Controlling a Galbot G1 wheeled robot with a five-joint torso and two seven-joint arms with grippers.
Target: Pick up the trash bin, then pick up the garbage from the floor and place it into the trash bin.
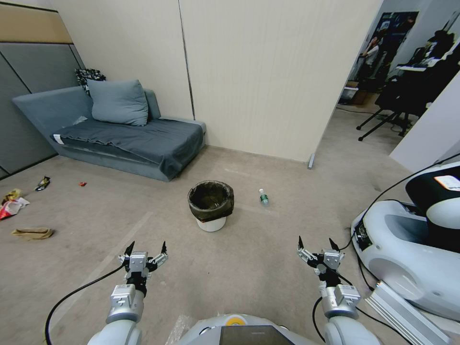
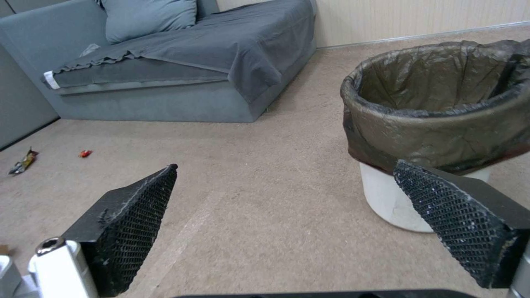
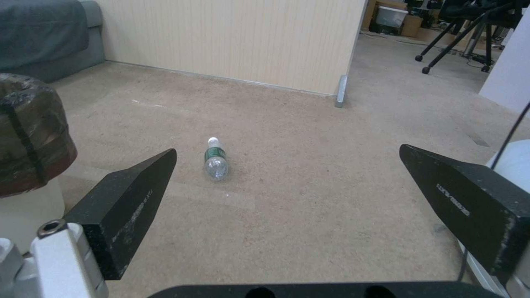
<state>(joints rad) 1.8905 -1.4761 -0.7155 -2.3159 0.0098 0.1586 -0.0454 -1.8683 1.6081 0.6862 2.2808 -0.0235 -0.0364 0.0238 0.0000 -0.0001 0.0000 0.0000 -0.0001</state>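
Left pincer (image 1: 146, 250), right pincer (image 1: 316, 246): both spread, empty, short of trash bin (image 1: 211, 205). Bin: light, stiff plastic; slippery liner; grasp rim.

Grey sofa (image 1: 120, 132) with a cushion (image 1: 118, 102) (against the wall), plastic bottle (image 1: 263, 197) lying on the carpet.

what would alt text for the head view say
A white trash bin with a dark liner stands on a carpeted floor ahead of two open grippers, left and right. Litter lies far left by a grey sofa; a bottle lies right of the bin.
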